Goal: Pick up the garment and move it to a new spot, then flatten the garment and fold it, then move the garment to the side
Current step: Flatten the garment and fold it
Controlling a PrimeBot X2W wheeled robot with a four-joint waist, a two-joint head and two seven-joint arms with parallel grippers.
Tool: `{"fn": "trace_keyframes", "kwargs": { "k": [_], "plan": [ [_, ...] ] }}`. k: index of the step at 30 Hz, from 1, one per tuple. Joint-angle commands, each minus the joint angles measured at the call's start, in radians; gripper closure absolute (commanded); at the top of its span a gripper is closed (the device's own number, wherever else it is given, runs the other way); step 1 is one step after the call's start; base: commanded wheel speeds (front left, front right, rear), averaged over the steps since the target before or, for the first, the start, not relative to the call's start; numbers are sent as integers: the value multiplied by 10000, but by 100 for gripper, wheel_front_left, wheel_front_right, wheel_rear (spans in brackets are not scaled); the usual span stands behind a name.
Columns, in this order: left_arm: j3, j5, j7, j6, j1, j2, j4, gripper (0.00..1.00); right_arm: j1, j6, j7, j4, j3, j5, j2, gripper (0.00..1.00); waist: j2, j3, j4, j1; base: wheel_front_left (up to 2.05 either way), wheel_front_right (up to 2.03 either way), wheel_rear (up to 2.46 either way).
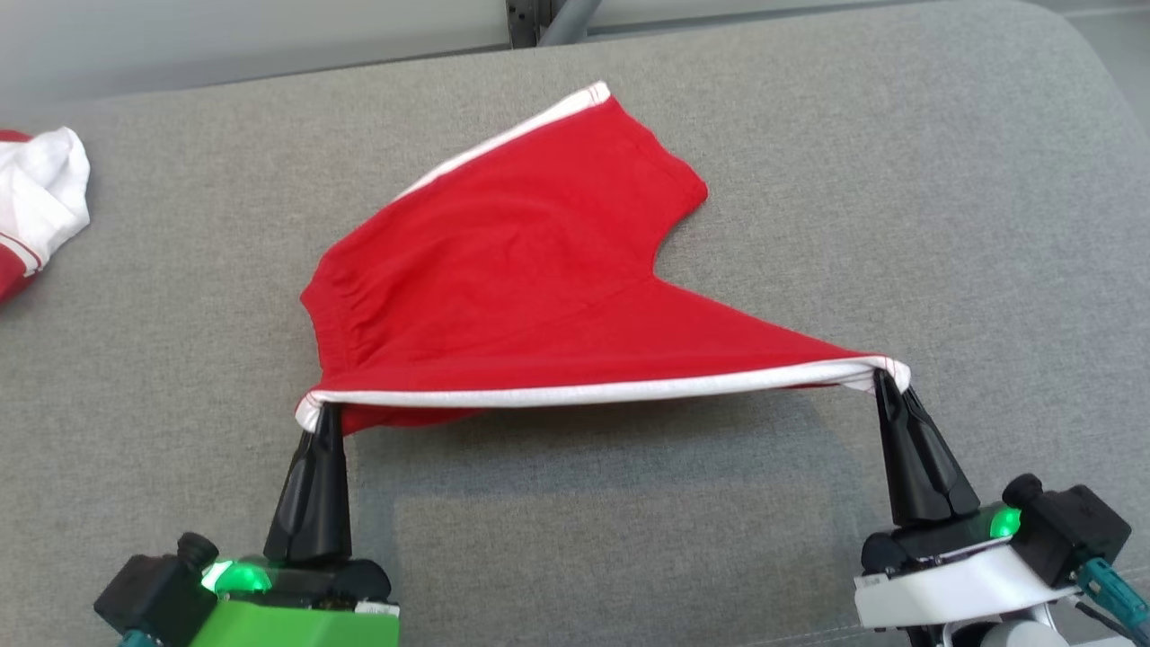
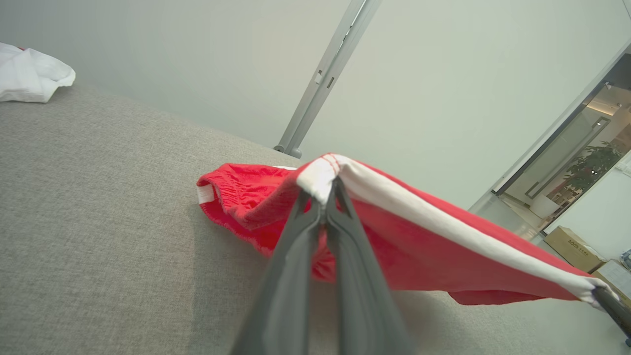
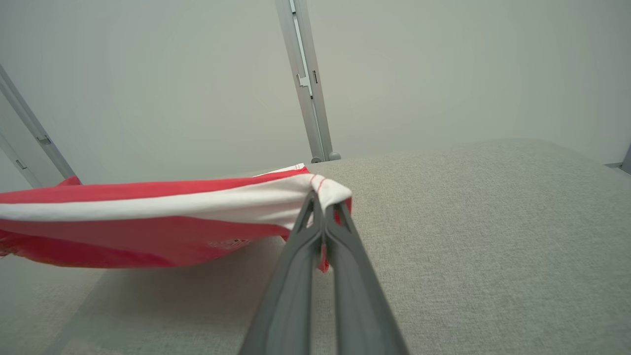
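The red shorts [image 1: 503,270] sit in the middle of the head view on the grey fabric-covered table [image 1: 898,180]. Their near edge is lifted clear of the surface and casts a shadow below it, while the far leg lies flat toward the upper centre of the frame. A white stripe [image 1: 584,393] runs taut along the raised edge from lower left to centre right. The left hand [image 1: 325,413], at the lower left of the frame, has its two dark fingers pressed together on the waistband end of that stripe. The left wrist view shows the white corner pinched at its tips [image 2: 328,195]. The right hand [image 1: 885,377], at the lower right, is likewise closed tight on the stripe's other end, at the leg hem. The right wrist view shows the cloth folded over its tips [image 3: 323,207]. A second white and red cloth [image 1: 40,198] lies bunched at the upper left edge of the frame, well apart from the shorts. A grey metal post [image 3: 308,84] stands behind the table's far edge.
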Motion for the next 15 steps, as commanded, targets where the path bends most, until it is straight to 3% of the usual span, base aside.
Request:
{"fn": "trace_keyframes", "kwargs": {
  "k": [1,10,15],
  "plan": [
    [93,41,-3,-17,354,-41,-150,100,308,-15,-35,-119,-28,-73,1,100,31,-730,78,1,0,0,0],
    [-86,17,-4,-17,1390,-154,-792,100,1463,-15,-35,-1105,140,-94,75,100,31,-919,195,1,0,0,0],
    [-448,-20,-4,-17,1136,-135,-391,100,1235,-15,-35,-929,-14,-275,79,100,31,-853,351,1,0,0,0]
  ]
}}
